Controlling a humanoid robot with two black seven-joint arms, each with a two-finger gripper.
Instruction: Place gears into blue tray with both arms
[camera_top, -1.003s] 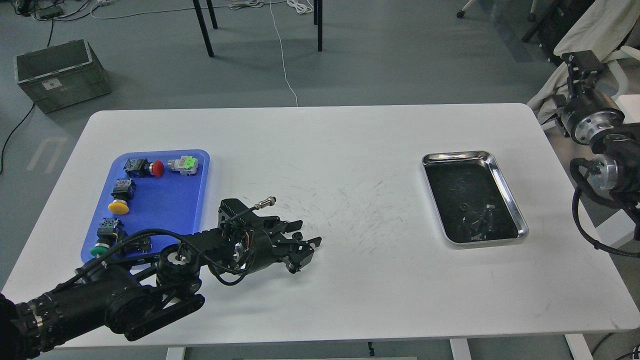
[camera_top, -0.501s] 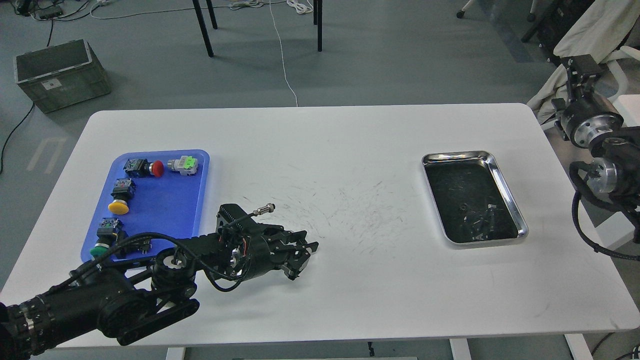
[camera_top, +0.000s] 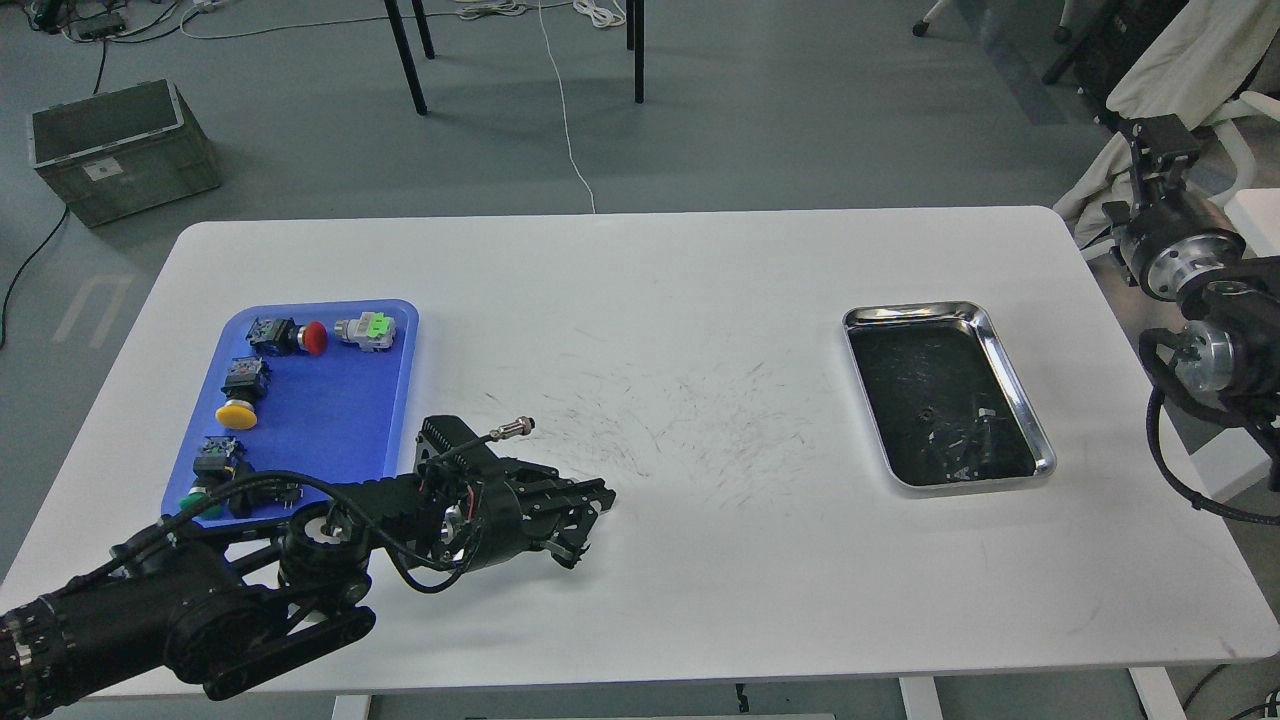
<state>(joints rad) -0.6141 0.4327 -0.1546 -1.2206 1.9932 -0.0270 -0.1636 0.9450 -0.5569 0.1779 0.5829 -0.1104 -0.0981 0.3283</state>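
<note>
1. My left gripper (camera_top: 590, 515) lies low over the white table (camera_top: 640, 300), just right of the blue tray (camera_top: 320, 420); whether its dark fingers are apart I cannot tell.
2. My right gripper (camera_top: 1160, 135) is off the table's right edge, end-on, state unreadable.
3. The blue tray holds push-button switches (camera_top: 240, 395) with red, yellow and green caps.
4. The steel tray (camera_top: 1010, 375) sits well to the right; only faint marks and reflections show on its dark floor.
</note>
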